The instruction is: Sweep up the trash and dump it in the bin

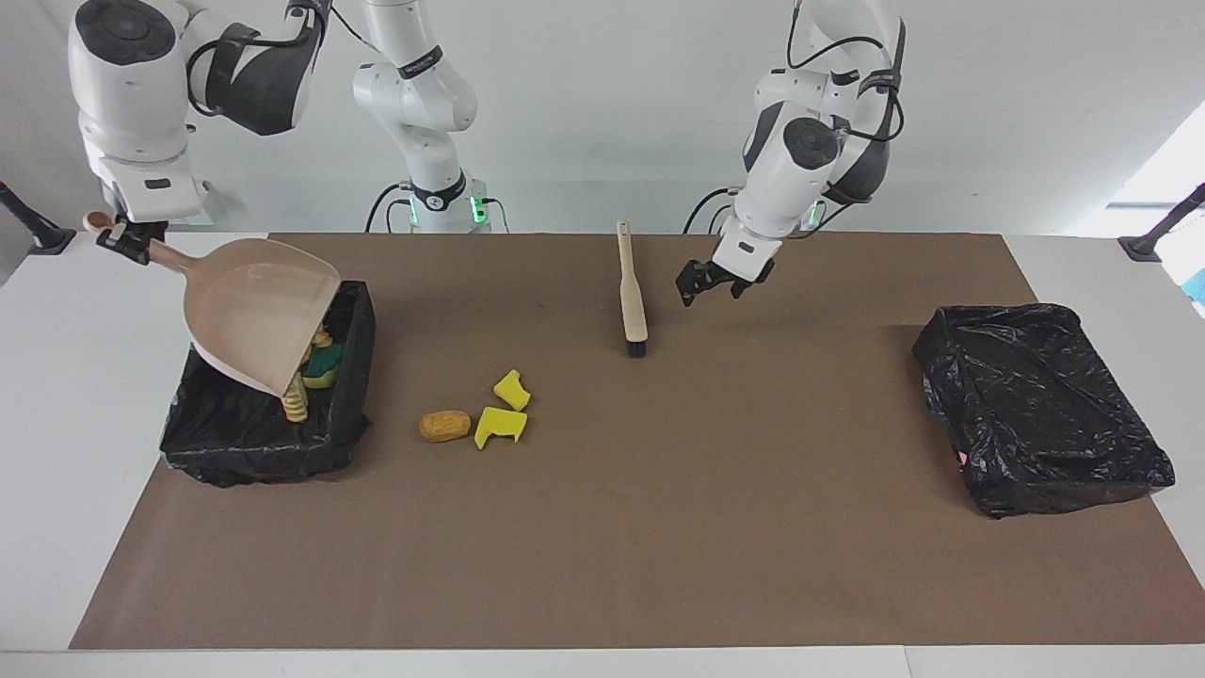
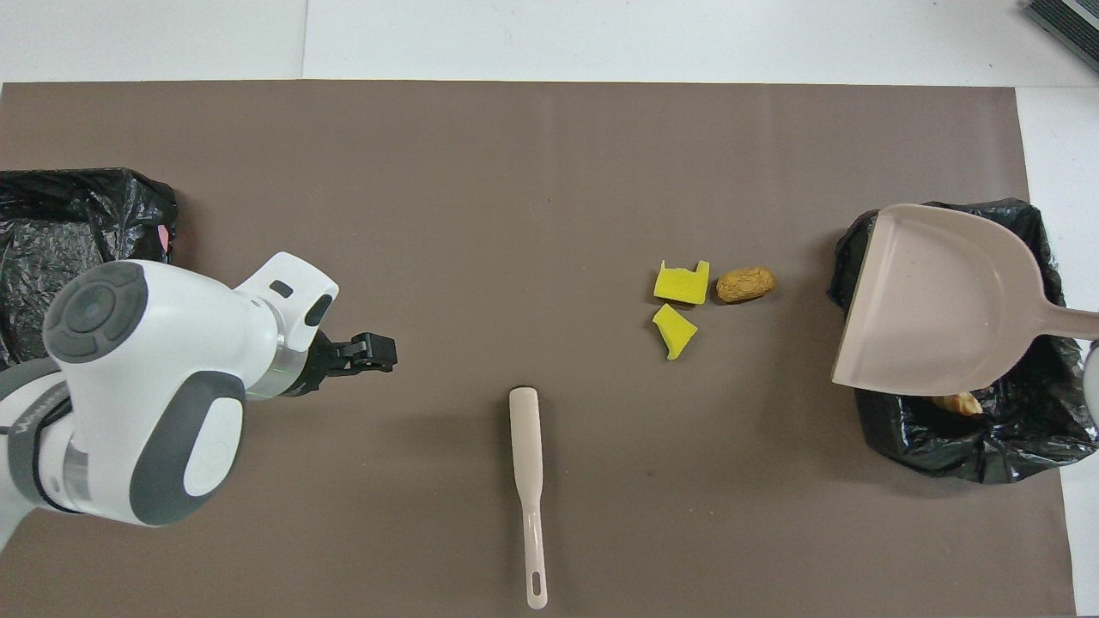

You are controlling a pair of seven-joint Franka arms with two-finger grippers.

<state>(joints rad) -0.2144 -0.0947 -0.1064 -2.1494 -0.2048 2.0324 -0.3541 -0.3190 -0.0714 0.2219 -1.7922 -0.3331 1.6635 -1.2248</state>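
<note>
Three trash bits remain unswept; dustpan, clenched in right pincer, is tipped over bin; left pincer, released, must fetch brush.

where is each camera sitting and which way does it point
Facing view: high across the table, looking at both arms; right pincer tilts the dustpan over a bin, left pincer moves beside the brush.
Overhead view: above the robots, looking steeply down; the left arm shows.
Shared: dustpan, brush, three trash bits on the table.

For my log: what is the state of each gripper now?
Left gripper: open, empty, over the mat beside the hand brush.
Right gripper: shut on the dustpan handle.
</note>
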